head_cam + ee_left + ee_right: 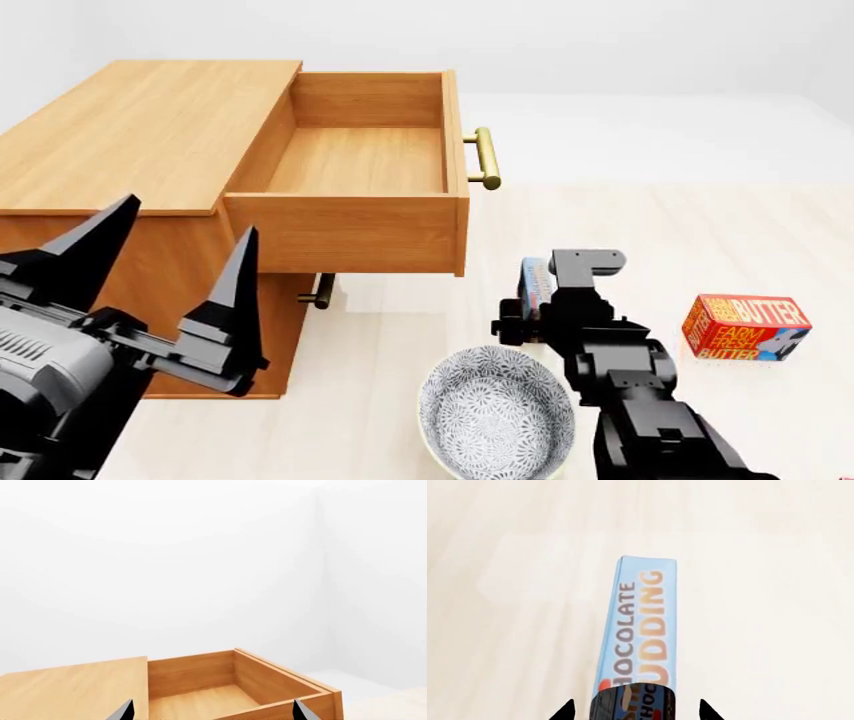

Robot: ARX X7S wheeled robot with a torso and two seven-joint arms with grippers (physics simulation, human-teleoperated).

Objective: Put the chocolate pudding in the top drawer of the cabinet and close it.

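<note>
A: We start with the big light-brown wooden cabinet (134,130). Its deep upper wooden drawer with the brass bar handle (360,160) stands pulled out, and we see nothing inside it. That part looks ready.

B: Agreed. Our worry is lower down. The patterned grey-and-white ceramic bowl (497,412) sits just beside our right arm, on the drawer's side of it. If we swing the carton straight across, we judge the arm or the carton could clip the bowl's rim.

A: And the red-orange butter box (745,328) lies near, on the other side, so a wide sweep outward is risky too.

B: Then the thing itself: the small thin light-blue chocolate pudding carton (639,635) stands on its narrow edge on the pale floor. A nudge from one finger first would, we think, tip it flat.

A: Where does it lie against our right gripper (635,712)?

B: In the right wrist view its near end runs in between the two dark fingertips, with a gap showing on each side. So the jaws stand apart and are not yet pressing on it. In the head view it sits just ahead of the wrist.

A: And the left gripper (160,265)?

B: Spread wide, holding nothing, hovering in front of the cabinet's near corner.
</note>
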